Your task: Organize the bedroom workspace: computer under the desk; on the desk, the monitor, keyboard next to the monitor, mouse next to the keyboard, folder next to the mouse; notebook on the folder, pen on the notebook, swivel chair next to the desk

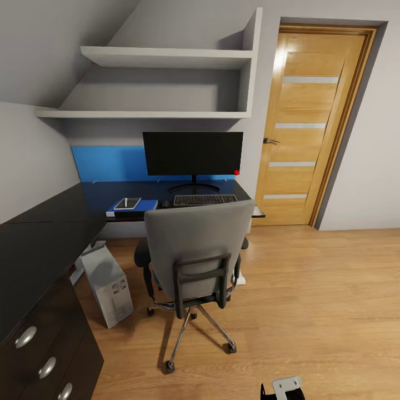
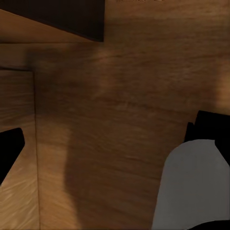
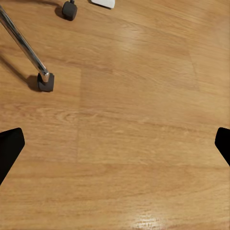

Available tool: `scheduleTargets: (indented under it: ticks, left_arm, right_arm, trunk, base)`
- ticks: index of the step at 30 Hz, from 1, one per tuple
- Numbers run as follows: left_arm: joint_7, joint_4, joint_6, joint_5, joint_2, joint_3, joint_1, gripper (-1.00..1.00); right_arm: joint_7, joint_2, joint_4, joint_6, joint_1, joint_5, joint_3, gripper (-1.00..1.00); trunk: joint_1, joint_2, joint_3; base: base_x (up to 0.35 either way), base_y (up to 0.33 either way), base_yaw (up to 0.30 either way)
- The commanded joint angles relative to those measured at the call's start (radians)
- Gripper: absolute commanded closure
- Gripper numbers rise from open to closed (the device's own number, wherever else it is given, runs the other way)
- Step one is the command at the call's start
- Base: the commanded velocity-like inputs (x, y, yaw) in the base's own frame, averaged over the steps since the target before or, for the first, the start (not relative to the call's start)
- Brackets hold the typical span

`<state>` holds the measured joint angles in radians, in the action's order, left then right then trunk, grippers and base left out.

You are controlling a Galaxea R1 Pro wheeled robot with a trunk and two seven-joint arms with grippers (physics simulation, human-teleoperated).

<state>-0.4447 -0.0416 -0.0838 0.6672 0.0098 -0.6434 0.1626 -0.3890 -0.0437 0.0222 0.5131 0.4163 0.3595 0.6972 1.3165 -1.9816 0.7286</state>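
The monitor stands at the back of the black desk. In front of it lies the keyboard, with the black mouse to its left. Left of the mouse, the blue folder carries the dark notebook and the thin pen. The grey swivel chair is pushed up to the desk, its back toward me. The pale computer leans on the floor by the desk's inner corner. My left gripper and right gripper hang open over bare wood floor, holding nothing.
An oak door is shut at the right; white shelves hang above the desk. The drawer unit with round knobs is near left. A chrome chair leg with its caster shows near my right gripper. Open floor lies right of the chair.
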Motion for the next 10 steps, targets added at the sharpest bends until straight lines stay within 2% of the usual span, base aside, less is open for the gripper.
scheduleTargets:
  ticks: [1, 10]
  left_arm:
    - [-0.003, -0.001, -0.002, 0.010, 0.001, -0.008, 0.000, -1.00]
    - [-0.003, -0.001, -0.003, 0.008, 0.007, -0.009, 0.000, -1.00]
  right_arm:
    - [-0.002, -0.001, 0.002, 0.004, 0.001, 0.007, 0.008, -1.00]
    - [-0.002, -0.001, 0.002, 0.004, 0.001, 0.007, 0.008, -1.00]
  trunk:
    - [0.000, 0.000, 0.001]
    - [0.000, 0.000, 0.001]
  base:
    - [0.000, 0.000, 0.000]
    - [0.000, 0.000, 0.000]
